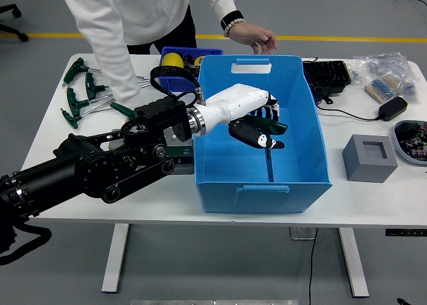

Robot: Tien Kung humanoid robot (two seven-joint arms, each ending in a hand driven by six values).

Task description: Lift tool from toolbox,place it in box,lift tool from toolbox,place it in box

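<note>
One hand does the work in the head view: the left hand [257, 121], white-shelled with black fingers, reaches in from about eight o'clock over the rim of the blue box [313, 141] and hangs inside it, above the floor. Its fingers are opening to let go of a green-handled tool [272, 125], whose handle shows between them; the handle's long axis seems to run roughly from nine to three o'clock, though most of it is hidden by the fingers. The tool therefore sits in the hand itself, over the box's middle, with the box floor straight below and the walls well apart on every side, so I judge the release needs only a drop downward. The toolbox [175, 55] stands at about nine o'clock from the hand, behind the arm on the desk [373, 198]. A person's hand [257, 37] hovers just beyond the box's far rim at twelve o'clock, not touching it. No right arm shows.
</note>
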